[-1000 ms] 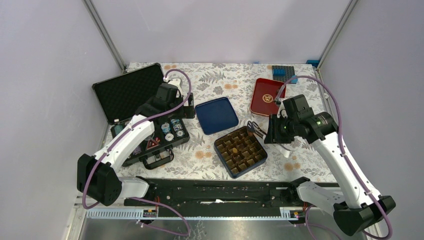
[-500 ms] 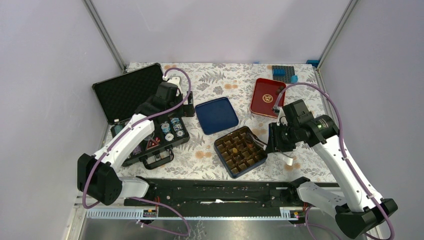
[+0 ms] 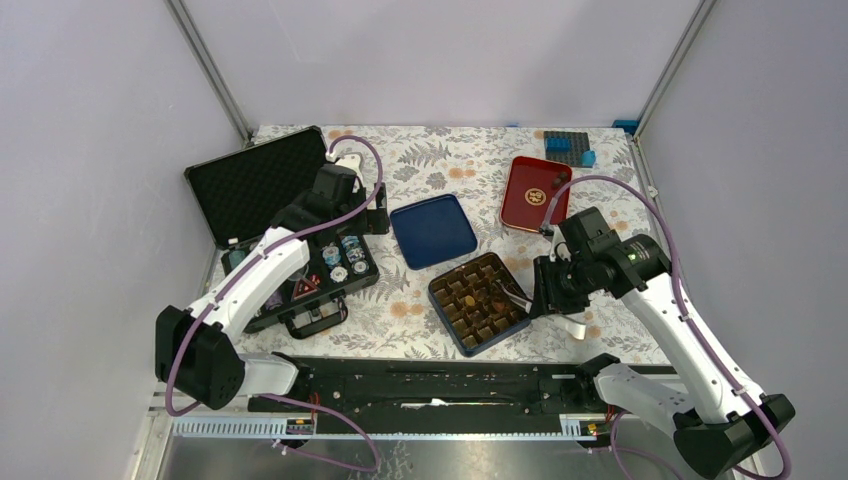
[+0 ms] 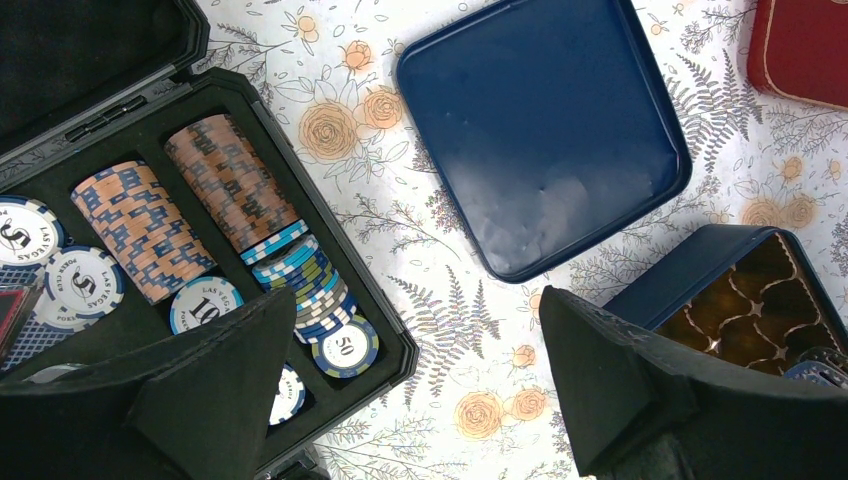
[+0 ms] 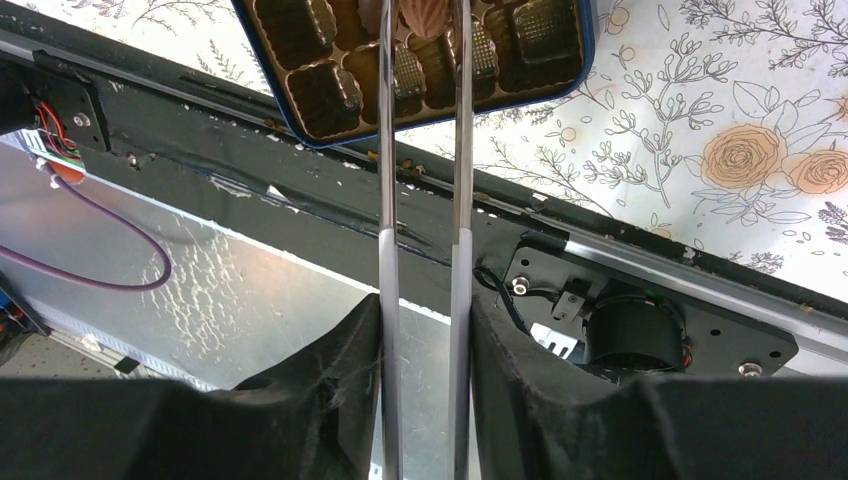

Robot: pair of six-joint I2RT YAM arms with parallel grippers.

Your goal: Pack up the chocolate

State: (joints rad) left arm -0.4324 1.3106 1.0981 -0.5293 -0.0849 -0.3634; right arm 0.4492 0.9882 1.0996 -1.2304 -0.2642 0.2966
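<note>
1. At the bottom of the right wrist frame we see the right gripper [image 5: 425,330] clamped on thin metal tongs [image 5: 457,150], which cross a black rail [image 5: 300,200].
2. Their tips reach the blue box [image 4: 670,268]. The chocolate [image 5: 472,52], glossy ribbed brown lumps, sits in its grid cells.
3. Farther off, the left gripper [image 4: 420,345] gapes wide, empty, between the chip case [image 4: 395,345] and blue lid [image 4: 545,130].
</note>
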